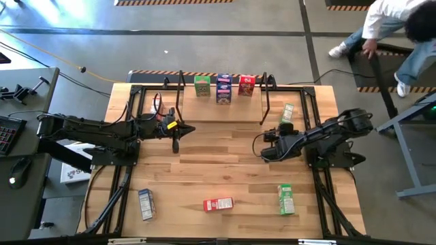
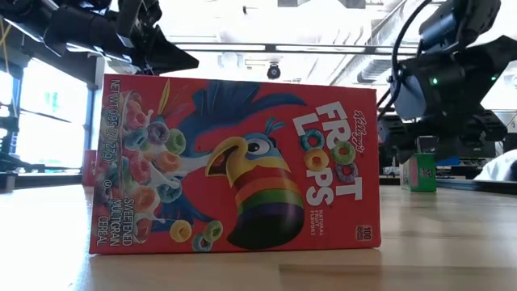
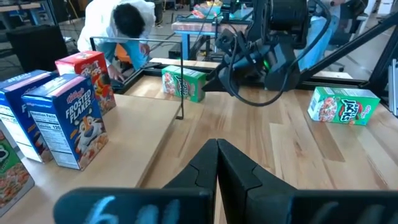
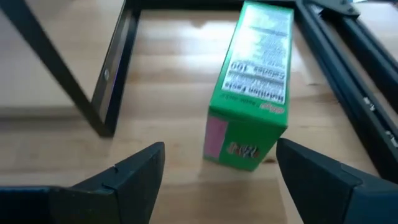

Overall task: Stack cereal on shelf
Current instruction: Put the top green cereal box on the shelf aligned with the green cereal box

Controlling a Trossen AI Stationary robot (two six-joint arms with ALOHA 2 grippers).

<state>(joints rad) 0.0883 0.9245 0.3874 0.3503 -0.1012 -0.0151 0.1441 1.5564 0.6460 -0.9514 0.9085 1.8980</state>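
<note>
The shelf [image 1: 204, 109] is a light-wood board with black hoop frames at both ends, at the table's far middle. A green [image 1: 201, 86], a blue [image 1: 223, 88] and a red cereal box [image 1: 246, 85] stand upright on it. The left wrist view shows two blue boxes [image 3: 65, 121] side by side. My left gripper [image 1: 189, 128] is shut and empty in front of the shelf's left end [image 3: 217, 155]. My right gripper [image 1: 286, 126] is open [image 4: 219, 148]. Its fingers stand apart on either side of the near end of a green box [image 4: 252, 93], which lies flat by the shelf's right hoop [image 1: 287, 112].
Three loose boxes lie near the table's near edge: a blue-and-white one [image 1: 146, 204], a red one [image 1: 218, 203] that fills the low view [image 2: 234, 162], and a green one [image 1: 286, 199]. A person [image 1: 395, 27] stands beyond the table's far right corner.
</note>
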